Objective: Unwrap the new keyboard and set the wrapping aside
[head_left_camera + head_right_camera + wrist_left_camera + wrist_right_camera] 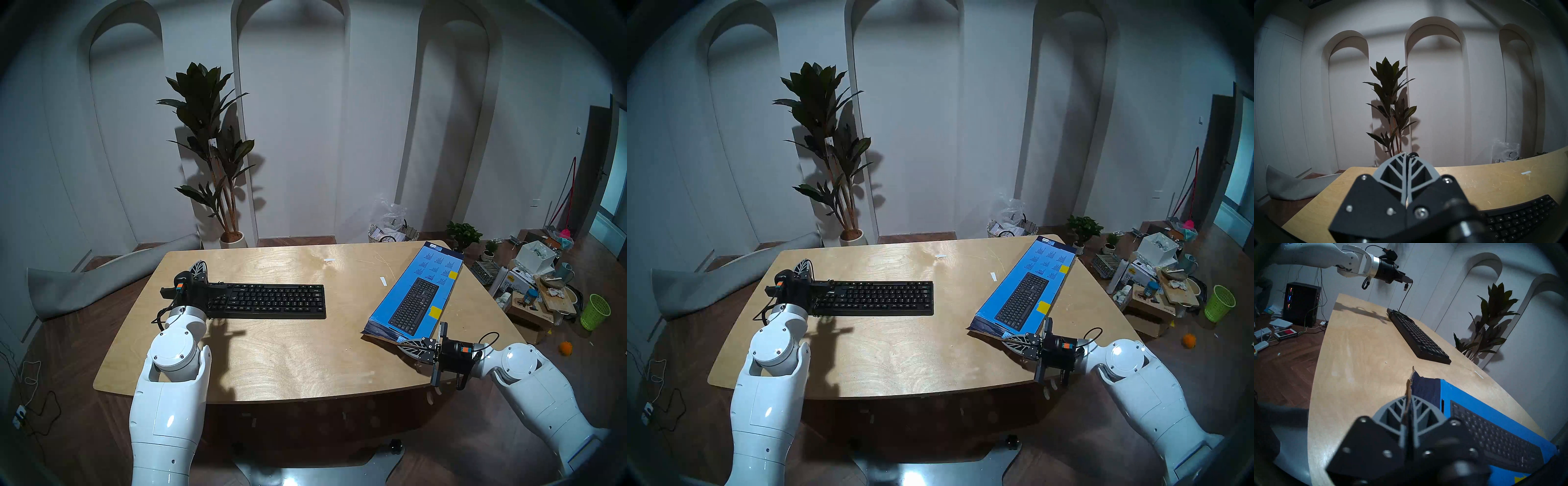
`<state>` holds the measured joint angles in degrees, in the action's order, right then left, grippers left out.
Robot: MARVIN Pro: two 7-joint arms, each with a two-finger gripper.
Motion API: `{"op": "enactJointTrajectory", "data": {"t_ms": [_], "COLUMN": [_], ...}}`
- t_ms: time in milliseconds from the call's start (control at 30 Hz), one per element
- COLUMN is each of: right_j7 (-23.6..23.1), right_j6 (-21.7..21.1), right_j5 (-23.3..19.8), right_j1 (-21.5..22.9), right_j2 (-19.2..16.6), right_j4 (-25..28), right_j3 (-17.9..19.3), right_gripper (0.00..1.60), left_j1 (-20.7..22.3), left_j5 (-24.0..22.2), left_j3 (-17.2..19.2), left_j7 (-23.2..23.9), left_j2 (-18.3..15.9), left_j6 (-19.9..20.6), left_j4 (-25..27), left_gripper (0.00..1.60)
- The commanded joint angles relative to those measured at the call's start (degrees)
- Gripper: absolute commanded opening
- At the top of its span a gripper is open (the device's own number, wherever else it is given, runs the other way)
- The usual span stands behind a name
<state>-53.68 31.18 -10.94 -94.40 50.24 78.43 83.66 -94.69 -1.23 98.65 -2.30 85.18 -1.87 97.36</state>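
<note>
The black keyboard lies flat on the wooden table, left of centre; it also shows in the other views. My left gripper hovers above the keyboard's left end, shut on its thin black USB cable, which hangs from the fingertips. The blue keyboard box lies diagonally at the table's right side. My right gripper is at the box's near end, shut on its brown torn flap.
Two small white strips lie on the table between keyboard and box. A potted plant and a wicker basket stand behind the table. Floor clutter and a green bin are at the right; a grey rolled mat is at the left.
</note>
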Motion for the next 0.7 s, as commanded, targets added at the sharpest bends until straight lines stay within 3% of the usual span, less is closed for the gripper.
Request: {"op": "enactJointTrajectory", "data": {"t_ms": [0, 167, 400, 667], "right_j7": [-1.7, -4.5, -8.1, -7.0], "right_j6": [0.4, -0.4, -2.8, -3.6], "right_j5": [-3.0, -5.1, -13.7, -22.0], "right_j1": [0.2, -1.3, -4.2, -0.3], "right_j2": [-1.9, -4.6, -7.5, -7.7], "right_j4": [1.2, 2.2, 8.4, 14.8], "right_j3": [1.8, 3.2, 8.8, 16.8], "right_gripper": [1.60, 1.60, 1.60, 1.60], "left_j1": [1.9, 2.1, 1.6, -1.1], "left_j5": [-0.4, -0.5, -0.4, 0.9], "left_j3": [0.6, 0.8, 1.1, 0.1], "left_j7": [0.2, 0.4, 0.7, 2.3], "left_j2": [-0.5, -0.7, -1.1, -1.9], "left_j6": [-0.5, -0.6, -0.4, -0.4], "left_j4": [1.3, 1.1, 0.8, 0.8], "left_gripper": [0.00, 0.00, 0.00, 0.00]}}
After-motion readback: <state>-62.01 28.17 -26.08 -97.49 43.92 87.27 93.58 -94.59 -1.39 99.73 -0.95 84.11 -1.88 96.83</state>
